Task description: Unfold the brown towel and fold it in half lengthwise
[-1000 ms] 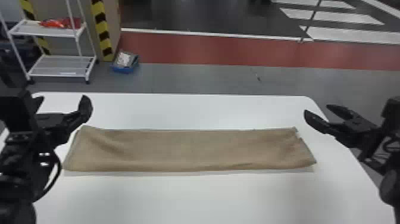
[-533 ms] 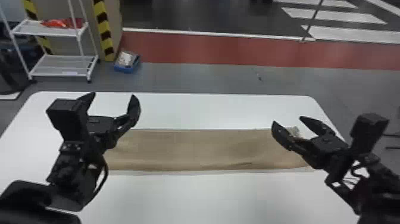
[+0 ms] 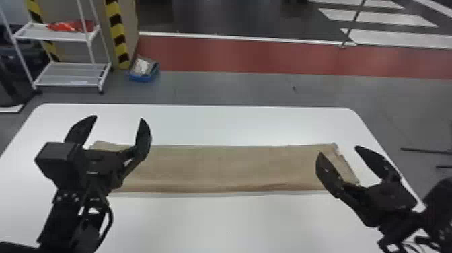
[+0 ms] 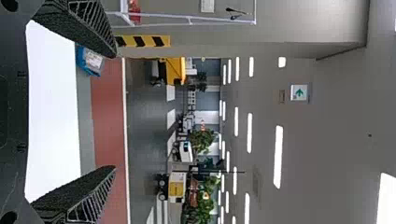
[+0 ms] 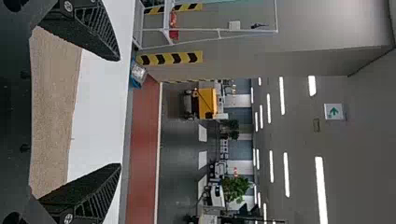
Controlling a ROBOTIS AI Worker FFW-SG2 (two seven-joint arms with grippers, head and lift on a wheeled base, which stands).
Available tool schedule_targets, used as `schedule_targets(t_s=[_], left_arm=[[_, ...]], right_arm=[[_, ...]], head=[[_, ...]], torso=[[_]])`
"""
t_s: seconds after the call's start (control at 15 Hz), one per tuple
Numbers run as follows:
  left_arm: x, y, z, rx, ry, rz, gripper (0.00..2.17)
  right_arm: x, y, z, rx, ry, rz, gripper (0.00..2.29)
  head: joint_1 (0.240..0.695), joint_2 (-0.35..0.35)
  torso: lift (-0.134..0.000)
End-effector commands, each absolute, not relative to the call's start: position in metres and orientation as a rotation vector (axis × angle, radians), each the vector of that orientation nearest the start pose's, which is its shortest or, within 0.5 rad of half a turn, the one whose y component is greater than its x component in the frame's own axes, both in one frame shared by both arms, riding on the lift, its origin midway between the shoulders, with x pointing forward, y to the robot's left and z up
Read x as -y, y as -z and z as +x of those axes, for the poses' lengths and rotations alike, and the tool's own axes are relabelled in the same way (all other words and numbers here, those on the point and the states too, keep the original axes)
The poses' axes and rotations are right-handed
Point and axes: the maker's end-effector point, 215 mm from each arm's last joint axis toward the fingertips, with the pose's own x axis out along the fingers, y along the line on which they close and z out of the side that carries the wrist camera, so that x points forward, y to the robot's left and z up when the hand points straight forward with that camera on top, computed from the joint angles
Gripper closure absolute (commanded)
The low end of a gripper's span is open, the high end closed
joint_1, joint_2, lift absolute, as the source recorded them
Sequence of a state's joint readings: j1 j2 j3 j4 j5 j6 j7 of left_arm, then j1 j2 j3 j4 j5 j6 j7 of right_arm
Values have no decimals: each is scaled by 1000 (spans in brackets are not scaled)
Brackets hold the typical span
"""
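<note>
The towel lies on the desk; behind, at left, stands 1 rack, 1 bin on the floor right of it.

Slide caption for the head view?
Black left gripper and black right gripper open over a white table bearing a long brown cloth towel.

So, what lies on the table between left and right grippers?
The brown towel lies flat between the left gripper and the right gripper, in the head view.
</note>
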State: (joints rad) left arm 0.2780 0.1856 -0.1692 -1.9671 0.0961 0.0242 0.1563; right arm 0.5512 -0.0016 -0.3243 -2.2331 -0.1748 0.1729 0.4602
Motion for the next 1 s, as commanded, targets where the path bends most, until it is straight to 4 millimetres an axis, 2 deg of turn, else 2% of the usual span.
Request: schedule_targets(t_s=[0.0, 0.13, 0.27, 0.53, 0.93], left_arm=[[-199, 316, 491, -34, 68, 41, 36], [-199, 327, 476, -69, 73, 43, 36], [-196, 329, 467, -73, 78, 38, 36], [-201, 303, 462, 23, 34, 19, 36], [-201, 298, 460, 56, 29, 17, 36]], right_arm=[[290, 290, 409, -12, -207, 24, 80], [282, 291, 408, -11, -219, 41, 83], [276, 293, 412, -14, -199, 37, 83], [261, 288, 418, 7, -173, 60, 83], [256, 283, 414, 33, -179, 55, 83]], head=[[695, -126], [695, -116], [695, -110], [695, -94], [695, -73]], torso=[[-106], [-106], [-106], [-106], [-106]])
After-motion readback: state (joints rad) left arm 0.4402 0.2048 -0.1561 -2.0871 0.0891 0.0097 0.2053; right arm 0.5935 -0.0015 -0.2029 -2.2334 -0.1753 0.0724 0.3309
